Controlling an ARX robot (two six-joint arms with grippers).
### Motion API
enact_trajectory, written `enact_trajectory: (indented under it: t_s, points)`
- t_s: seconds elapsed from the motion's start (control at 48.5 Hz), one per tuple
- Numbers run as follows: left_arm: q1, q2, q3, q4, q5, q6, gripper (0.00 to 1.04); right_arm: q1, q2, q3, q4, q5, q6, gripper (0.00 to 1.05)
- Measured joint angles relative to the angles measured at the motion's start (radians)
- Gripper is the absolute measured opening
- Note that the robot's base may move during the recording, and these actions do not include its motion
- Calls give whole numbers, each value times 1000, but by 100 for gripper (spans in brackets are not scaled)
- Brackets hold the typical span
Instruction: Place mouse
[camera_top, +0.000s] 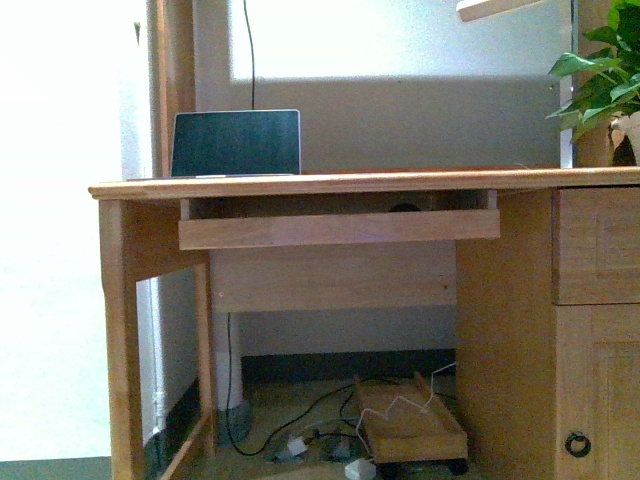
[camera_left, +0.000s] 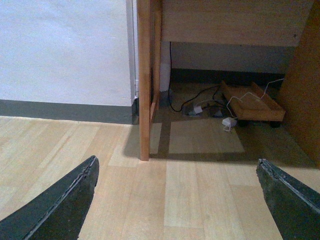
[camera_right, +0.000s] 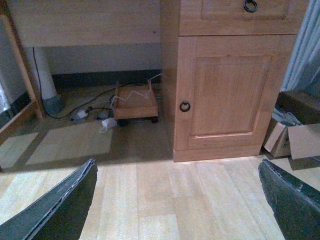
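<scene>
A home study: wooden desk (camera_top: 340, 184), laptop (camera_top: 236, 143), potted plant (camera_top: 605, 75).

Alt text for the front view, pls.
Light wooden desk with a dark open laptop at the left of its top and a wooden keyboard shelf beneath. Green leafy plant at right. Cables and a wooden tray lie on the floor below.

Front camera low, level with desk (camera_top: 350, 184) top, facing it square, mid-range; left wrist camera low over floor, tilted down-forward toward desk leg (camera_left: 144, 80), left gripper (camera_left: 177, 161) in foreground; right wrist camera likewise, right gripper (camera_right: 176, 164) in foreground, facing cabinet door (camera_right: 225, 95); all three share floor tray (camera_top: 410, 425) (camera_left: 252, 105) (camera_right: 136, 105) under desk.
</scene>
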Motion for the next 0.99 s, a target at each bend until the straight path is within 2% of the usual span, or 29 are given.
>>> enact_trajectory:
  t_s: [0.99]
  points:
    - [0,0,0,0,0,0,97,0,0,0,0,0,0,97]
